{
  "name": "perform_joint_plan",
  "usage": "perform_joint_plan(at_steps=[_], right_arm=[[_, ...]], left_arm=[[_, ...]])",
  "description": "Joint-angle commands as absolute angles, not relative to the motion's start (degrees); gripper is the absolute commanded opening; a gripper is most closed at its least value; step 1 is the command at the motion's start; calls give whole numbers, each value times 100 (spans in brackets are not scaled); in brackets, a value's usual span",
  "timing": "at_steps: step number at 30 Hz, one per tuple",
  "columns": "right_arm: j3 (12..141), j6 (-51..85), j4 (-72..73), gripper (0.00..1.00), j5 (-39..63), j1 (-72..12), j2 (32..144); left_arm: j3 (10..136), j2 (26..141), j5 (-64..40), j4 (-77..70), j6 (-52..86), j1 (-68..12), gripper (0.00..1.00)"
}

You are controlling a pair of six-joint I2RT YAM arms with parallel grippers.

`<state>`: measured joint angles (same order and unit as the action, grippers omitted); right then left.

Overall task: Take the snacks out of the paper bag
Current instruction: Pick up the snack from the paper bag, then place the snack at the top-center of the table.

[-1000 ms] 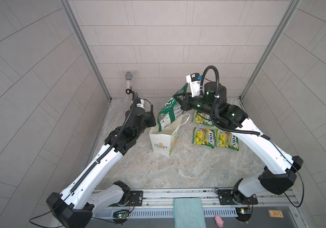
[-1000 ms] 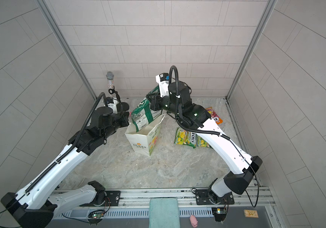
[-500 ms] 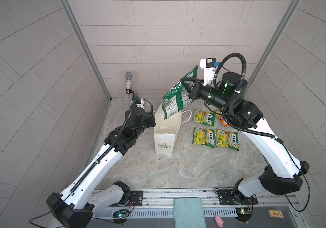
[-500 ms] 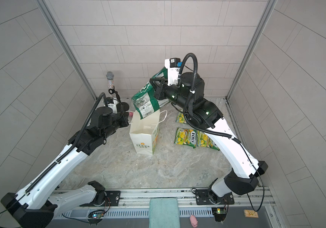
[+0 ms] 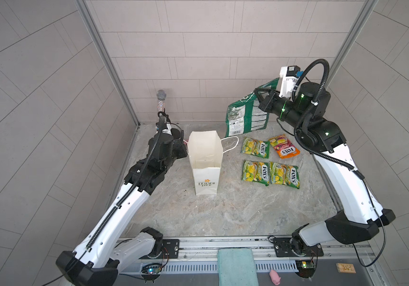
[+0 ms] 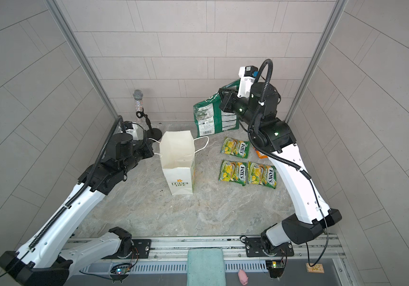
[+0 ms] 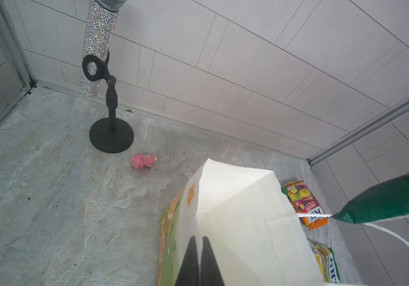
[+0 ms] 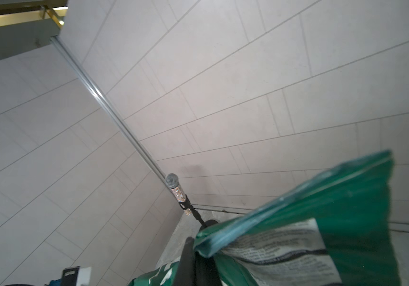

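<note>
In both top views, the crisp bag [image 5: 245,116] is being gripped by the right gripper [image 5: 258,95], hanging lengthwise beneath it, clear of the paper bag [image 5: 204,158], itself being pinched by the left gripper [image 7: 198,241].

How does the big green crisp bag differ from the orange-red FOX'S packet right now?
The crisp bag hangs in the air, pinched at its top by the right gripper; the orange-red packet lies flat on the table. The crisp bag is dark green and clearly larger; the orange-red packet is small. Both are glossy snack packets, outside the paper bag.
</note>
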<state>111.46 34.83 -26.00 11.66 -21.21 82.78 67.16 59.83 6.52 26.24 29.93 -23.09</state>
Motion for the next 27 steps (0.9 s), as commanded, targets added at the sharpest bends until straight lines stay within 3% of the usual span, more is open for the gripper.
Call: perform_joint_plan(at_steps=[1, 11, 21, 27], right_arm=[[10826, 3637, -2451, 0, 1376, -1691, 7769], [9223, 3578, -2467, 0, 1972, -877, 7241], [8493, 3379, -2225, 0, 3243, -923, 7564], [8408, 3076, -2397, 0, 3297, -1283, 7813]], left_arm=[[6757, 5918, 484, 2699, 2875, -2072, 0], [6900, 5985, -107, 2661, 2835, -1309, 0], [7213, 6231, -764, 2652, 2777, -731, 0], [7411, 6307, -835, 2847, 2623, -440, 0]])
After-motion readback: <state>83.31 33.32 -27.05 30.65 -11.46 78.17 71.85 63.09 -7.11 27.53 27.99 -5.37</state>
